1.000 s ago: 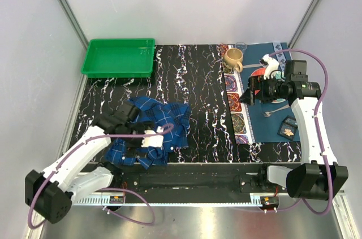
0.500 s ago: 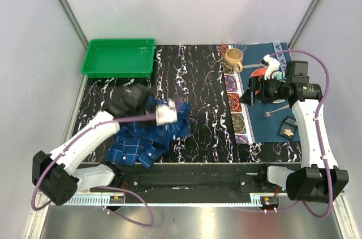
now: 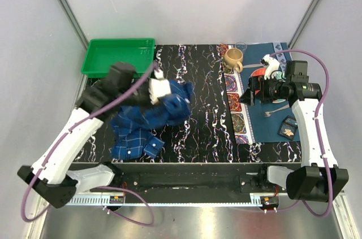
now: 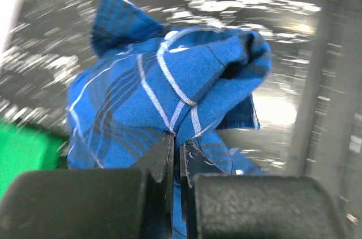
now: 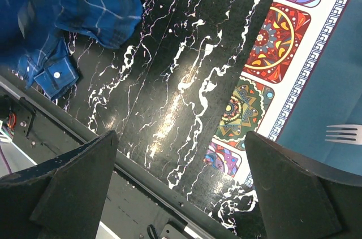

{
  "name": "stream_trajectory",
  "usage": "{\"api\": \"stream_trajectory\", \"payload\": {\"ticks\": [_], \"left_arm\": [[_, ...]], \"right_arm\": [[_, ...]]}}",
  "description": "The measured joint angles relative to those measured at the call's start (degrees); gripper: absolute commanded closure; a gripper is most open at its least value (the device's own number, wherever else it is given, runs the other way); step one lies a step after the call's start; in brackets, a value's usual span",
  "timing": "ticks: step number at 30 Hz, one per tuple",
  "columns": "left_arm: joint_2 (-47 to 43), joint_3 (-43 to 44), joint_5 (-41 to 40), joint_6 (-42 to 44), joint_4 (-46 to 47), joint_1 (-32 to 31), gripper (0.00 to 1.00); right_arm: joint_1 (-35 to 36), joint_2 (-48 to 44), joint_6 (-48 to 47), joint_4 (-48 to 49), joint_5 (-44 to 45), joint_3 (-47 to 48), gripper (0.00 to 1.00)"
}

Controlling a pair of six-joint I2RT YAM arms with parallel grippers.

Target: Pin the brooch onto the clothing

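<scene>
Spreading out the shirt (image 3: 141, 126) appears to be the step in hand. Beyond the shirt's left side sits a green tray (image 3: 119, 57). The left gripper (image 4: 175, 140), jaws pinched almost together on a fold of plaid, holds the shirt's far right part off the table (image 3: 198, 109), while the near part lies crumpled on the surface. Well right of the shirt, the right gripper (image 5: 178, 140) hangs with jaws spread wide and nothing between them, over a patterned mat (image 3: 240, 109). Farther right of the shirt lie a fork (image 3: 274, 113) and a dark square card (image 3: 285, 125) bearing a small pale flower shape, probably the brooch (image 3: 289, 131), well apart from the shirt. Next, the shirt likely needs laying flat with a clear patch of fabric facing up, and the right gripper needs to fetch the brooch.
</scene>
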Motion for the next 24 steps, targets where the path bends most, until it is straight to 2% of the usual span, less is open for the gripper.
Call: {"api": "stream_trajectory", "payload": {"ticks": [1,2,3,5,8,9,11,13,16,20,24], "left_arm": [[-0.4,-1.0,0.2,-0.5,-0.8,-4.8,0.9],[-0.6,-2.4,0.5,-1.6,-1.3,-10.5,0.6],[-0.6,-3.5,1.4,-2.7,-1.6,-15.0,0.03],[0.2,-4.5,4.7,-4.5,-2.3,-19.6,0.01],[2.8,-4.1,7.5,-5.2,-2.8,-20.8,0.01],[3.9,-3.6,7.5,-4.8,-3.7,-20.6,0.05],[6.4,-2.0,8.0,-2.9,-5.2,-18.2,0.1],[9.4,0.2,8.3,-0.5,-5.9,-12.9,0.16],[15.4,3.5,6.4,5.8,-5.6,-7.2,0.17],[22.9,3.6,3.4,13.2,-4.0,-7.4,0.18],[30.5,3.5,1.2,19.3,-1.7,-10.6,0.16]], "right_arm": [[0.0,0.2,0.2,0.0,-0.1,0.0,0.0],[0.0,0.4,0.3,0.0,-0.2,0.0,0.0],[0.0,0.7,0.4,0.0,-0.4,0.0,0.0],[0.0,1.2,0.7,0.0,-0.5,0.0,0.0],[0.0,1.9,1.0,-0.1,-0.6,0.0,0.0],[0.0,1.9,1.0,-0.2,-0.6,0.0,0.0],[0.0,1.9,1.0,-0.6,-0.6,0.0,0.0],[0.0,1.9,1.0,-0.8,-0.6,0.0,0.01],[0.0,1.9,1.3,-1.0,-0.6,0.0,0.0],[0.0,1.9,2.1,-1.0,-0.4,-0.2,0.0],[0.0,1.6,2.7,-1.0,0.9,-0.7,0.0]]}}
